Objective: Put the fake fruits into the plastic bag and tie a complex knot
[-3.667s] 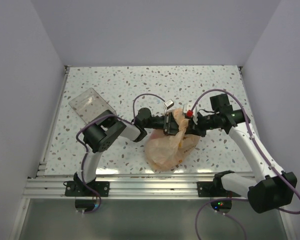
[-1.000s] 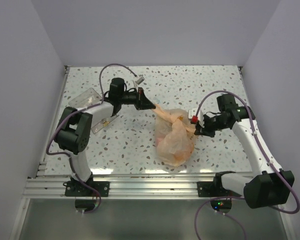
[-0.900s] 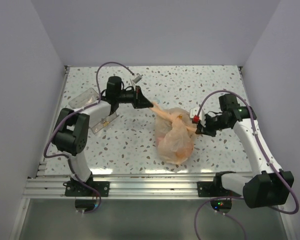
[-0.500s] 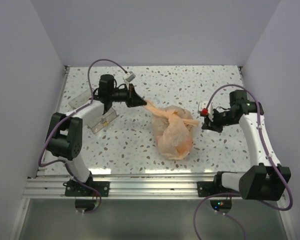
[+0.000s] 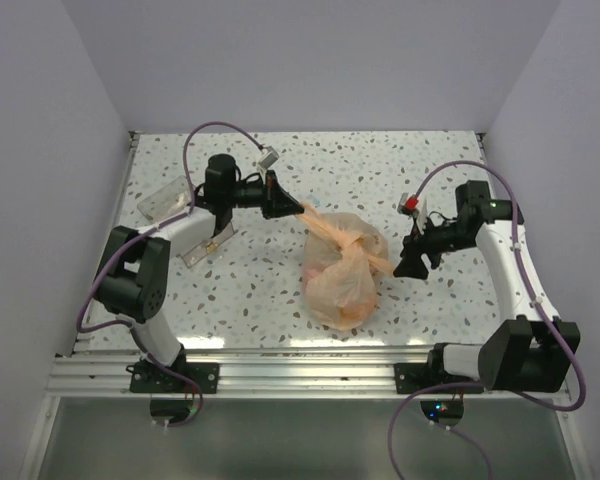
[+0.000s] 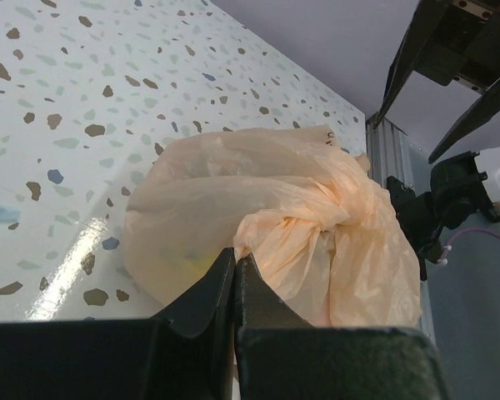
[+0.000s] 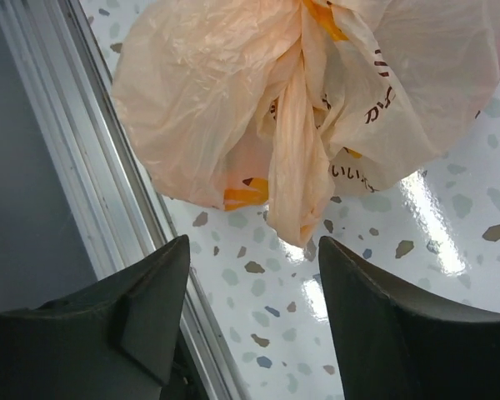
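**Right handle released; left handle held taut**

Nearest, the plastic bag (image 5: 340, 282) lies on the table (image 5: 430, 160) at mid-width, bunched and closed at its top. The fruits cannot be made out singly, and only dim coloured patches show through the film, so they are judged to be inside.

Just right of the bag, the right gripper (image 5: 402, 268) has let go. A second ago it was clamped on the right handle (image 5: 378, 260), which now hangs loose between spread fingers that touch nothing.

Farther and to the left, the left gripper (image 5: 296, 207) is still pinched shut on the left handle (image 5: 318, 217), which is drawn taut.

A first cinch is judged done, and a re-grasp is needed for another turn.
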You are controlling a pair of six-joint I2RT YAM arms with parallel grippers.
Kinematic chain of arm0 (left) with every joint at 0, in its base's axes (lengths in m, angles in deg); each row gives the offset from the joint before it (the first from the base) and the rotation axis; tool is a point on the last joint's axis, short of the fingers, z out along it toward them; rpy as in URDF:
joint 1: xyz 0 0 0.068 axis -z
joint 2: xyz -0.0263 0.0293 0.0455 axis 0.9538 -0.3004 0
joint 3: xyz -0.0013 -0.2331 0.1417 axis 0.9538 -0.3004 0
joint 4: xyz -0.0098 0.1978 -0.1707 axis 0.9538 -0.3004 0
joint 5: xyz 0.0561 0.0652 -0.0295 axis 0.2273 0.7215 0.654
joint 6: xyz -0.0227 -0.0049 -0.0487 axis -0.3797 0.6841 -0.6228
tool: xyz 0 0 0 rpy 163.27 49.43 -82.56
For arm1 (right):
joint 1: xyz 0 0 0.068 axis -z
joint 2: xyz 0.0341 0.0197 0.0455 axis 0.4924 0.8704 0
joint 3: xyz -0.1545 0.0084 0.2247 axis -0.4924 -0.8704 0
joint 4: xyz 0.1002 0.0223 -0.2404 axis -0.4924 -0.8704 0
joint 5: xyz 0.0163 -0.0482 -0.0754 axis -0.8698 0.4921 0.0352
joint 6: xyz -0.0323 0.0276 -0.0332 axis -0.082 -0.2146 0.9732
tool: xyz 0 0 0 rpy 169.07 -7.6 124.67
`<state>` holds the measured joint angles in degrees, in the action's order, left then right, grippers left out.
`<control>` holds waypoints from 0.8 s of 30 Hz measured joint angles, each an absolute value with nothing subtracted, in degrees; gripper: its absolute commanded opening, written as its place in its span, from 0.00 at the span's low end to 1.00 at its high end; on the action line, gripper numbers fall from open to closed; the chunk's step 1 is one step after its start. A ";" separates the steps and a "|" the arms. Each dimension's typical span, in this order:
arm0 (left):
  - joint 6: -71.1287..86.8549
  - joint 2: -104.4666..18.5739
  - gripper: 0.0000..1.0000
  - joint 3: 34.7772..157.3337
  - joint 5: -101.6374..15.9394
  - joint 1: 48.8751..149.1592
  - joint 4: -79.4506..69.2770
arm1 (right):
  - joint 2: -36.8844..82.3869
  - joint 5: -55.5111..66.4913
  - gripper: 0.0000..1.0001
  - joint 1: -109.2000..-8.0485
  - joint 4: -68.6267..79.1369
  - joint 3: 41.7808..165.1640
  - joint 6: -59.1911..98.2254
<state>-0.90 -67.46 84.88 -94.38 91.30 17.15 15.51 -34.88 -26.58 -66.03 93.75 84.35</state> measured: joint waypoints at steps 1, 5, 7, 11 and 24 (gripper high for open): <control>-1.05 -67.39 0.00 84.81 -94.33 91.26 17.34 | 15.32 -35.64 0.71 -26.23 -66.05 93.73 82.60; -1.59 -67.07 0.00 84.11 -94.31 91.17 18.17 | 15.51 -37.35 0.72 -25.81 -66.20 93.70 76.99; -2.08 -67.04 0.00 83.85 -94.33 91.17 18.52 | 17.11 -37.50 0.72 -25.77 -66.22 93.70 74.23; -2.56 -66.74 0.00 83.52 -94.29 91.19 18.92 | 22.90 -37.39 0.75 -25.31 -63.99 93.68 67.41; -3.56 -66.54 0.01 83.48 -94.25 91.41 19.79 | 32.54 -37.92 0.52 -26.40 -60.74 92.63 63.89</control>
<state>-3.56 -66.54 83.48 -94.25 91.41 19.79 32.54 -37.92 -26.40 -60.74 92.63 63.89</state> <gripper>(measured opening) 0.026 0.592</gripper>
